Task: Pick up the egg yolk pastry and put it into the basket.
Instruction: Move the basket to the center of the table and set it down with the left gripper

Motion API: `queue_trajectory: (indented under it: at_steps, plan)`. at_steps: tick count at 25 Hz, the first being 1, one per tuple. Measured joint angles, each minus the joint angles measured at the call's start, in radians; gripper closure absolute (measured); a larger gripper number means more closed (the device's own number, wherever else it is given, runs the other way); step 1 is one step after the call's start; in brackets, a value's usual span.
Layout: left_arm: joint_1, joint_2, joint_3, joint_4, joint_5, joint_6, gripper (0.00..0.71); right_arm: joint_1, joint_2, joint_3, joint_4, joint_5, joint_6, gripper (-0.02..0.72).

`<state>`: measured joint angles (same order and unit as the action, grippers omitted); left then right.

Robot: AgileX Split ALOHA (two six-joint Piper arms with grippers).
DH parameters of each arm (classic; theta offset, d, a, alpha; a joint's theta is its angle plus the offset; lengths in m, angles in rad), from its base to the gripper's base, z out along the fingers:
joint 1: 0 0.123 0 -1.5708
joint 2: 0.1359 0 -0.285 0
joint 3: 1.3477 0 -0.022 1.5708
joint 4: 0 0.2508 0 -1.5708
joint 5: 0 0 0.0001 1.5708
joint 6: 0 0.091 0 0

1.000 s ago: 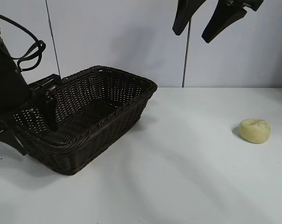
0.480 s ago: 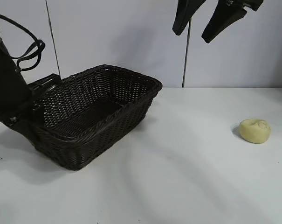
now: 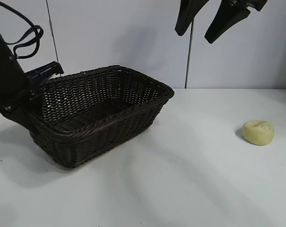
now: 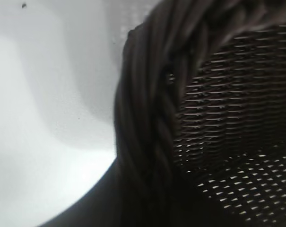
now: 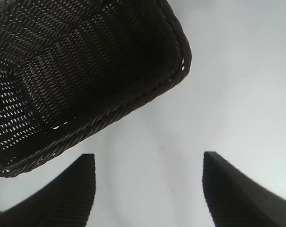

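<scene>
1. Egg yolk pastry [image 3: 258,132]: lies on the white table [image 3: 190,179] toward the right side of the exterior view, pale yellow with a creased, whitish top. It is well apart from the basket and nothing touches it.

2. Basket [image 3: 98,116]: dark woven wicker, rectangular, with sloping sides and a braided rim. It stands on the table at the left of the exterior view, set at an angle, one corner toward the centre of the table. Nothing lies inside it (the interior shows only weave).

3. Left gripper [image 3: 27,101]: positioned at the basket's far left end, against the rim. The left wrist view is filled by the braided rim [image 4: 152,118] and inner wall at very close range. Whether the fingers are open or closed on the rim cannot be told; they are hidden behind the basket and the arm.

4. Right gripper [image 3: 206,19]: raised high above the table, over the stretch between basket and pastry. Its two dark fingers [image 5: 67,194] are spread wide and hold nothing.
</scene>
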<state>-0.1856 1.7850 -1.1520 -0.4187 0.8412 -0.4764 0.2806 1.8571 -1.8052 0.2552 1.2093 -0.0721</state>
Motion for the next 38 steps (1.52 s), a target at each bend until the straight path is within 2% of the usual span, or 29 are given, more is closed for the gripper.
queue_trajectory:
  at_steps: [10, 20, 30, 34, 38]
  plan:
    - [0.006, 0.003, -0.113, -0.041, 0.098, 0.239, 0.610, 0.000, 0.000, 0.000, 0.000, 0.000, 0.000, 0.230]
    - [0.006, 0.038, -0.152, -0.038, 0.157, 0.470, 0.610, 0.000, 0.000, 0.000, 0.000, 0.000, 0.000, 0.230]
    - [0.006, 0.238, -0.421, -0.031, 0.337, 0.611, 0.611, 0.000, 0.000, 0.000, 0.000, 0.001, 0.000, 0.230]
    - [0.006, 0.316, -0.522, -0.029, 0.353, 0.614, 0.611, 0.000, 0.000, 0.000, 0.000, 0.002, 0.000, 0.230]
    - [0.006, 0.357, -0.552, -0.029, 0.355, 0.616, 0.611, 0.000, 0.000, 0.000, 0.000, 0.003, 0.000, 0.230]
